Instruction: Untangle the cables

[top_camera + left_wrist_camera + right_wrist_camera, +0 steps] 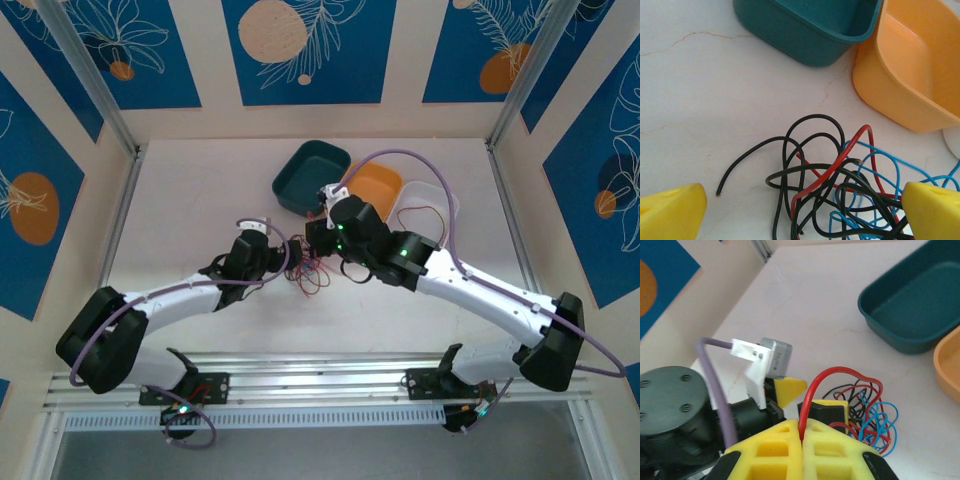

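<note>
One red cable (840, 369), right gripper (802, 429) tight

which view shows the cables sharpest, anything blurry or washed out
Left wrist: the cables are crisp in even light; the fingers of the left gripper at the bottom corners are blurred. Right wrist: the right gripper, up close, looks slightly soft. Top external: evenly lit, but the cables are too small to trace.

no text, label, brand or number can be read on anything here.
</note>
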Available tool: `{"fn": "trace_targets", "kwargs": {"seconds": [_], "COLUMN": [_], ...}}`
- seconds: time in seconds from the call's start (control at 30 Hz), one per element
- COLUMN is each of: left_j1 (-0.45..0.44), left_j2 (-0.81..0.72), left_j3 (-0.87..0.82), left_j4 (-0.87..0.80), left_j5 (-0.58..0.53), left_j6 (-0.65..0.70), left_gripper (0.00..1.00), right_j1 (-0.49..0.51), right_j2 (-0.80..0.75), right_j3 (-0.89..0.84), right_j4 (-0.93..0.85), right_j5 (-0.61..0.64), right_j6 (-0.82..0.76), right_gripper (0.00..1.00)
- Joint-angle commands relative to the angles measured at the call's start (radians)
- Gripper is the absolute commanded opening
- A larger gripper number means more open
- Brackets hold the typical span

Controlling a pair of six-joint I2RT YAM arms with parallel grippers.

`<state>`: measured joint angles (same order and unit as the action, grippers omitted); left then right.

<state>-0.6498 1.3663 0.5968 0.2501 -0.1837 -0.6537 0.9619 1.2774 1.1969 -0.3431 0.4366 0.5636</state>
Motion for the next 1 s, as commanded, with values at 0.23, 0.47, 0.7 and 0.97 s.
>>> {"fn": "trace_targets", "kwargs": {"seconds": [0.23,0.47,0.7,0.97], "left_j1": [0.015,0.018,0.019,0.022], "left_j2": [0.030,0.036,0.048,0.054], "left_j3": [-0.009,-0.009,-0.005,-0.001], "left_j4": [0.029,0.028,0.026,0.031], "left_j5": [0.036,0.039,0.046,0.056], "left_j6": [-0.026,-0.025,-0.025,-0.024], "left_gripper": [1.00,1.00,1.00,1.00], "right_j1": [0.014,0.016,0.018,0.015], "right_j2": [-0.060,-0.088,-0.106,-0.137], "right_j3": [0.055,0.106,0.170,0.177], "right_j4": [0.067,0.060,0.009,0.059], "right_j5": [-0.041,-0.061,-0.022,-0.107], "right_j6": [-0.121,-0.184,-0.236,-0.273], "right_gripper": [0.00,0.00,0.00,0.00]}}
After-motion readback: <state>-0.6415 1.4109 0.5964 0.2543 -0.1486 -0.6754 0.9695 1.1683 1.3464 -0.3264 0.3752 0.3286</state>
